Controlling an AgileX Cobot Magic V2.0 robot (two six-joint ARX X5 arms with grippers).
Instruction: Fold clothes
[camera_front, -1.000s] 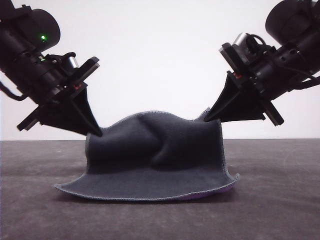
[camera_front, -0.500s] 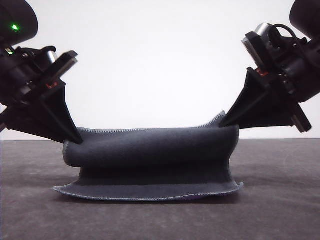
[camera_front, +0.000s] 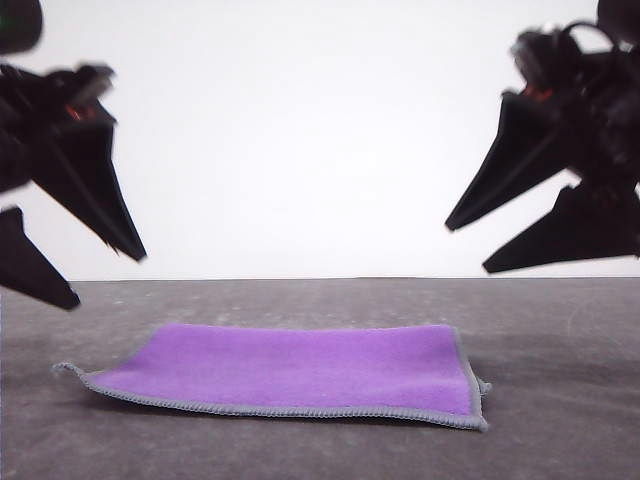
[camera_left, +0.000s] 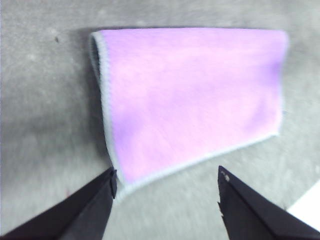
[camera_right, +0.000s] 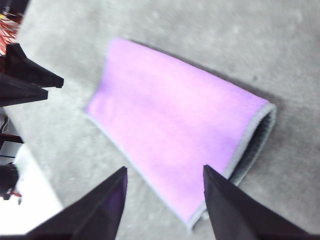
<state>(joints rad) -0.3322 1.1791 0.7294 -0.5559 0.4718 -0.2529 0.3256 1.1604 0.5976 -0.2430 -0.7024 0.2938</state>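
Lying flat on the grey table (camera_front: 560, 440), the cloth (camera_front: 290, 368) now shows its purple face upward as a wide, low rectangle with grey stitching along the near edge. Half a second ago it was a dark grey roll, its back edge pinched up at both top corners; that edge has since been carried forward and dropped, so the first fold looks done. In the right wrist view the doubled end gapes a little, with the dark inner face visible inside, which says the two layers are stacked but not pressed.

The long axis runs left to right across the table, and the short axis runs away from the camera. The near stitched edge sits roughly square to the view, with the left corner curling up slightly and the right end slightly bunched. A second fold, if wanted, would likely bring one end over the other.

Above the near edge, the left gripper (camera_front: 95, 275) has let go and hangs with jaws apart over the cloth's left end, holding nothing. The right gripper (camera_front: 468, 246) likewise stands spread and empty, lifted clear above the right end. Both are blurred.
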